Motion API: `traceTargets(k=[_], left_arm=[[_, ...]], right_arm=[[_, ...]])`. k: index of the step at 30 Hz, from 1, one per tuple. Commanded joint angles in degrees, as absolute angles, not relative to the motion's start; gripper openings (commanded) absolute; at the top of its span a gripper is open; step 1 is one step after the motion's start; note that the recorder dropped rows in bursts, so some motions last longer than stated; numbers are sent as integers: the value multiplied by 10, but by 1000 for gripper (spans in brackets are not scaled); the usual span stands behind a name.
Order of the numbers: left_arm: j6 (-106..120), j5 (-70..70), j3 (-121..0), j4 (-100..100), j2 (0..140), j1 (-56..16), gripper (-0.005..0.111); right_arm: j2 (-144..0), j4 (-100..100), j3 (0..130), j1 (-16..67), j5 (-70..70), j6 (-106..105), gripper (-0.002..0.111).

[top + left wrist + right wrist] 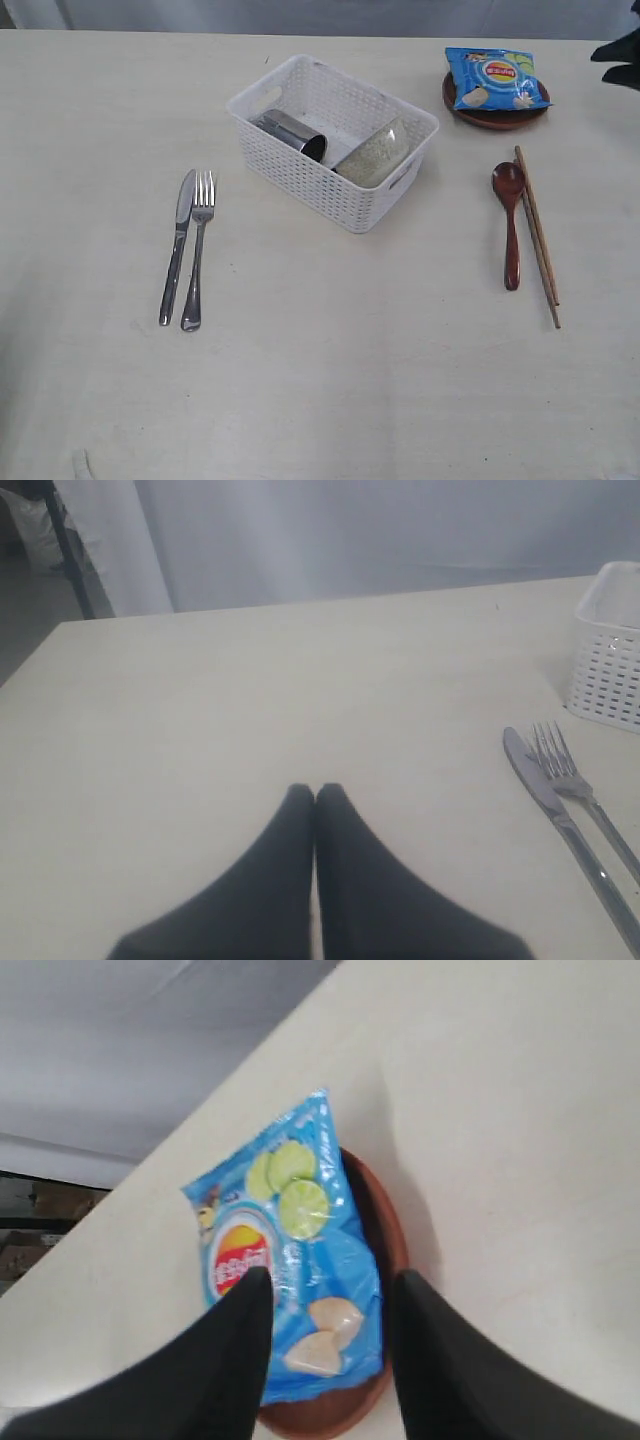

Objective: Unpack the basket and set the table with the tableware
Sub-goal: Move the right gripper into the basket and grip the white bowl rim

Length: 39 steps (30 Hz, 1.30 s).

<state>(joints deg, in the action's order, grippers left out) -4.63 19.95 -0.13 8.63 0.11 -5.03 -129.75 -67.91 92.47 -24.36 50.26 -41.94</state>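
exterior view: the basket (pixel 300 185) sits on the table (pixel 350 400) toward the far middle, turned at an angle. inside it a cup (pixel 288 132) lies on its side at the left and a bowl (pixel 375 155) lies tipped at the right, the two near each other. left of the basket the knife (pixel 177 245) and fork (pixel 197 250) lie side by side, close together, handles toward the near edge. right of the basket the spoon (pixel 511 225) and chopsticks (pixel 537 235) lie side by side, the chopsticks on the outer side. beyond them a plate (pixel 500 120) carries a chip bag (pixel 495 78). the right claw (pixel 332 1280) hangs above that bag with its fingers partly open, gripping nothing; in the exterior view it is only a dark shape at the far right edge. the left claw (pixel 315 792) hangs over the table left of the knife, its tips pressed together and holding nothing.
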Motion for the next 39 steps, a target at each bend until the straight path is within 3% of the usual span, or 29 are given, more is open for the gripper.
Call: traceTargets(k=[1,8,15,23,32,39], left_arm=[[-48,198,0,88,0,-53,0],[-48,198,0,88,0,-53,0],[-48,198,0,85,0,-53,0],[-48,198,0,82,0,-53,0],[-48,198,0,82,0,-53,0],[-48,198,0,82,0,-53,0]], right_arm=[[-1246,-708,935,-228,550,-418,38],[-1179,-631,990,-125,603,-332,38],[-1145,-227,1100,53,692,-20,38],[-1162,-70,1098,217,700,102,38],[-1170,-56,990,229,700,142,38],[-1169,-86,986,229,700,159,38]])
